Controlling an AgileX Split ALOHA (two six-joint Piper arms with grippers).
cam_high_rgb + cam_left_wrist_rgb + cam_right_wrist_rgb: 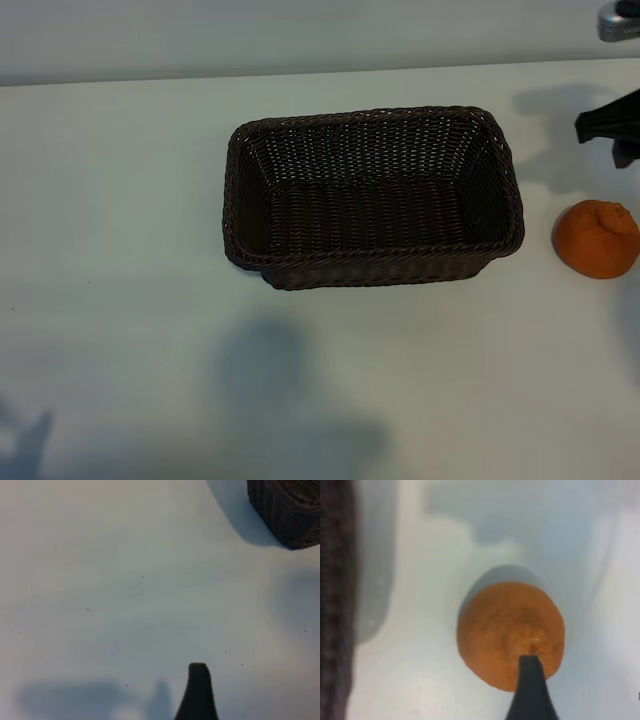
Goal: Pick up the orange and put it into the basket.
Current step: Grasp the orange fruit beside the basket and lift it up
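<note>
Right up against my right wrist camera sits one dark fingertip (532, 685), and the orange (510, 634) lies directly beneath it on the white table (120, 200), puckered stem end facing up at the lens. I see only that single finger, so I judge the jaws to be standing fairly wide with nothing between them; nothing is gripped yet.

Taking the basket (372, 197) as my landmark: the orange rests on the table just beside the basket's right short end, apart from the wicker, not touching it. The right gripper (612, 124) hangs just behind the fruit from the overhead view, also off that same end. The basket's long axis runs left to right, so the carry is a short sidestep over the near rim.

My left gripper's fingertip (198, 692) hovers over bare table off the basket's far corner, jaws wide, empty, idle. The right arm is plainly nearer, so I would drop straight down around the fruit.
</note>
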